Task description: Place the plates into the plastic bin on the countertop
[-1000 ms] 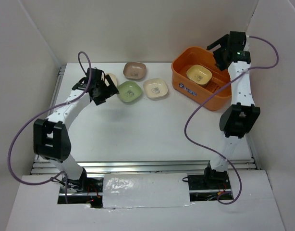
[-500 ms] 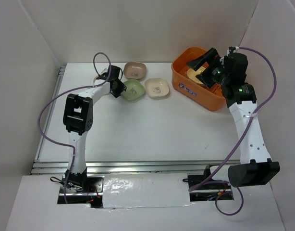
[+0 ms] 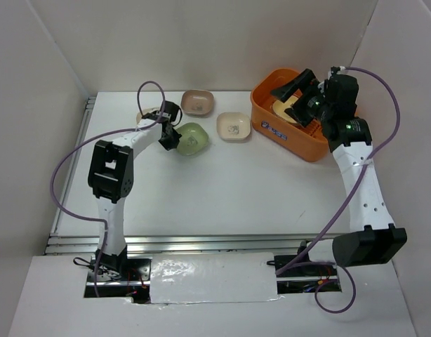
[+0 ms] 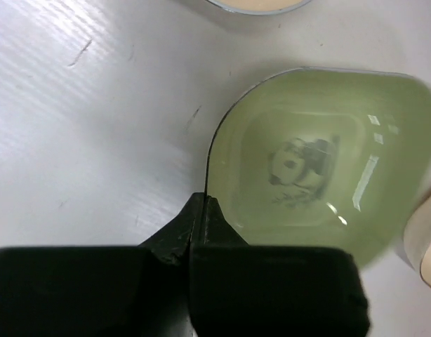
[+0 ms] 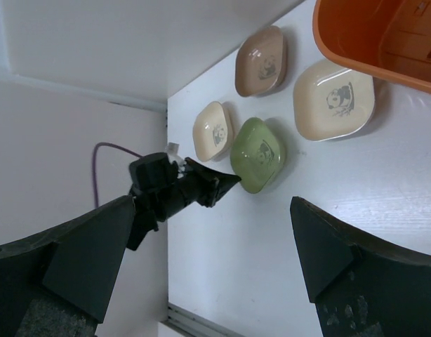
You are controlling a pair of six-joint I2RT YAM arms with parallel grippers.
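My left gripper (image 3: 170, 136) is shut on the left rim of a green plate (image 3: 191, 138), which lies on the white countertop (image 3: 222, 189). In the left wrist view the black fingertips (image 4: 203, 201) pinch the edge of the green plate (image 4: 321, 168). A brown plate (image 3: 198, 102) and a cream plate (image 3: 234, 127) lie close by, and another cream plate (image 3: 142, 116) shows behind the left arm. The orange plastic bin (image 3: 293, 133) holds a yellow plate (image 3: 284, 109). My right gripper (image 3: 300, 90) hangs open over the bin with nothing in it.
White walls (image 3: 54, 77) enclose the countertop on three sides. A purple cable (image 3: 149, 88) loops above the left arm. The right wrist view takes in the green plate (image 5: 257, 153), brown plate (image 5: 261, 62), two cream plates (image 5: 335, 98) and the bin's rim (image 5: 363, 49).
My left gripper moved onto the green plate's left rim and shut on it, and the plate shifted slightly nearer. The right arm swung over the bin and stayed open.
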